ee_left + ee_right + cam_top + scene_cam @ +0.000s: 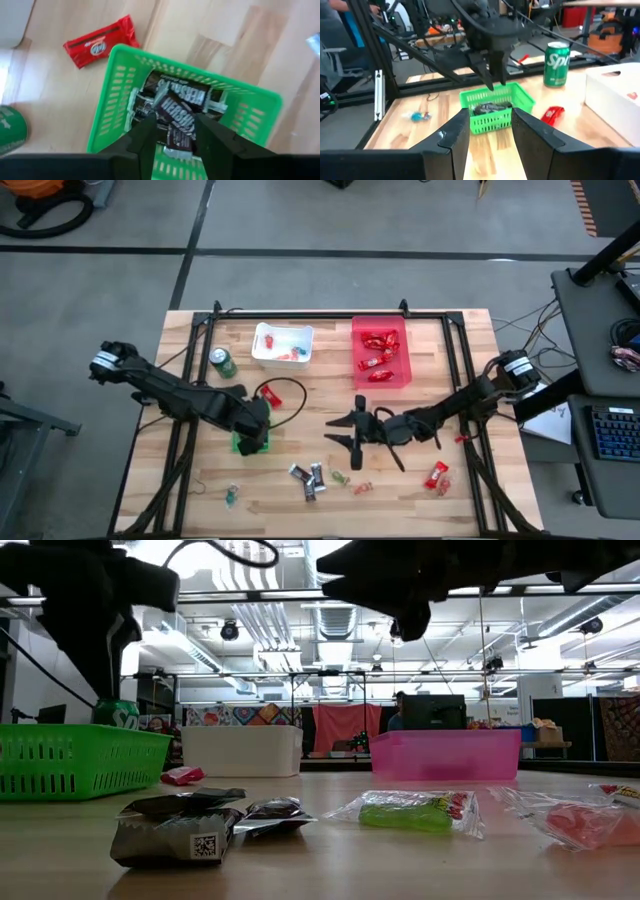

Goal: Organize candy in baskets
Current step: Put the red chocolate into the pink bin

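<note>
The wooden table (330, 420) of pale planks carries everything, and the move to come turns on the loose candy along the lower middle of the high view, which lies below and slightly left of the right gripper (345, 431) and well to the right of the left gripper (256, 427); the right arm is the nearer. That gripper hovers at frame centre with its fingers spread and nothing between them. The left gripper hangs directly over the green basket (251, 443), left of centre, jaws parted and empty, and the dark mini bars (176, 107) lie loose in the basket beneath it. The translucent red basket (380, 351), smooth-walled and the largest, sits upper right of centre holding glossy red-wrapped bars (376, 360); the opaque white basket (281, 344) sits upper left of centre with a few small pieces. The green basket is a slotted lattice. A green drink can (222, 362) stands left of the white basket. One red-wrapped bar (268, 392) lies just above the green basket. The nearest loose dark-and-silver mini bars (309, 478), crinkly foil, lie with their long axes roughly up-down, though the overhead view is too small to be sure. Beside them rest a green piece (340, 477) in clear wrap, an orange piece (361, 486), and red candies (437, 475) at lower right.
</note>
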